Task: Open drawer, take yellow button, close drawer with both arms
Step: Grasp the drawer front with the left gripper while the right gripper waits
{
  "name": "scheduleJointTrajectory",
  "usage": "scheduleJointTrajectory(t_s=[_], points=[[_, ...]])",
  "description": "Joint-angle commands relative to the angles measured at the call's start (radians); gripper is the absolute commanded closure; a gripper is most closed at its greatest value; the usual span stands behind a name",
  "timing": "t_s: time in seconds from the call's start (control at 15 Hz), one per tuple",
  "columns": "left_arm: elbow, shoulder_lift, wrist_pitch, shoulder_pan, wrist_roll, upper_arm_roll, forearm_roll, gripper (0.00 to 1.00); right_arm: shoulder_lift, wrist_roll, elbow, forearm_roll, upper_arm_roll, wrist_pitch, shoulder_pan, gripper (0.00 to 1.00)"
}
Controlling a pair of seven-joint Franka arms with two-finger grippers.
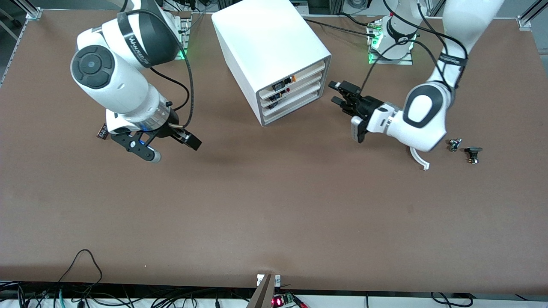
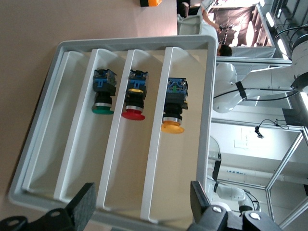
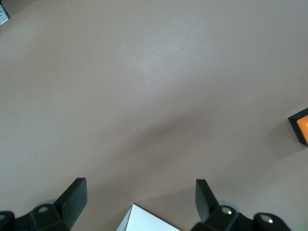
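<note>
The white cabinet (image 1: 265,38) stands at the table's robot side, its four tray drawers all pushed in. The uppermost drawer (image 1: 306,71) holds the orange-yellow-capped button (image 1: 293,78). In the left wrist view the button (image 2: 172,126) lies in that drawer (image 2: 190,144). My left gripper (image 1: 339,93) is open and empty, just in front of the drawer fronts and apart from them; its fingers (image 2: 85,204) frame the two upper drawers. My right gripper (image 1: 171,149) is open and empty above bare table toward the right arm's end; it also shows in the right wrist view (image 3: 140,195).
The second drawer from the top holds a red-capped button (image 2: 133,114), the third a green-capped one (image 2: 102,109). Two small dark parts (image 1: 454,144) (image 1: 473,154) lie toward the left arm's end. A small dark part (image 1: 102,131) lies beside the right arm. An orange block (image 3: 301,126) shows in the right wrist view.
</note>
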State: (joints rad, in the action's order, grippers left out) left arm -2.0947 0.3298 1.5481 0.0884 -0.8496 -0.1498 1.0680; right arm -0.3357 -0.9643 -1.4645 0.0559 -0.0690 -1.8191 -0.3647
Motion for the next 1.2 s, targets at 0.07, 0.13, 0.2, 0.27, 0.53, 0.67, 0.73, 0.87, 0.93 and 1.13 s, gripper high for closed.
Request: scheduleJointTrajectory(t_s=[0.07, 0.13, 0.2, 0.27, 0.53, 0.67, 0.73, 0.87, 0.93, 1.13], points=[[-0.151, -0.08, 0.067, -0.006, -0.127, -0.036, 0.079, 0.29, -0.04, -0.053, 0.061, 0.012, 0.002, 0.009, -0.014, 0.0], [-0.168, -0.086, 0.067, -0.006, -0.128, -0.045, 0.096, 0.29, -0.042, -0.059, 0.062, 0.012, 0.002, 0.009, -0.019, 0.0], [-0.179, -0.09, 0.067, -0.006, -0.129, -0.051, 0.099, 0.3, -0.046, -0.066, 0.07, 0.013, 0.002, 0.009, -0.02, 0.0], [-0.18, -0.09, 0.07, -0.004, -0.129, -0.053, 0.101, 0.31, -0.049, -0.074, 0.079, 0.027, 0.002, 0.01, -0.02, 0.0], [-0.202, -0.092, 0.104, -0.004, -0.135, -0.091, 0.107, 0.36, -0.068, -0.091, 0.115, 0.073, 0.002, 0.017, -0.02, 0.0], [-0.22, -0.095, 0.141, -0.01, -0.135, -0.129, 0.109, 0.36, -0.074, -0.093, 0.119, 0.073, 0.003, 0.015, -0.031, 0.0], [-0.228, -0.098, 0.15, -0.009, -0.141, -0.146, 0.112, 0.39, -0.075, -0.1, 0.121, 0.073, 0.003, 0.014, -0.034, 0.0], [-0.234, -0.103, 0.155, -0.01, -0.149, -0.155, 0.115, 0.51, -0.086, -0.122, 0.133, 0.073, 0.002, 0.012, -0.037, 0.0], [-0.235, -0.103, 0.153, -0.012, -0.149, -0.155, 0.115, 0.58, -0.094, -0.125, 0.145, 0.073, 0.003, 0.015, -0.045, 0.0], [-0.228, -0.103, 0.144, -0.016, -0.158, -0.159, 0.113, 1.0, -0.12, -0.169, 0.183, 0.071, 0.003, 0.017, -0.06, 0.0]])
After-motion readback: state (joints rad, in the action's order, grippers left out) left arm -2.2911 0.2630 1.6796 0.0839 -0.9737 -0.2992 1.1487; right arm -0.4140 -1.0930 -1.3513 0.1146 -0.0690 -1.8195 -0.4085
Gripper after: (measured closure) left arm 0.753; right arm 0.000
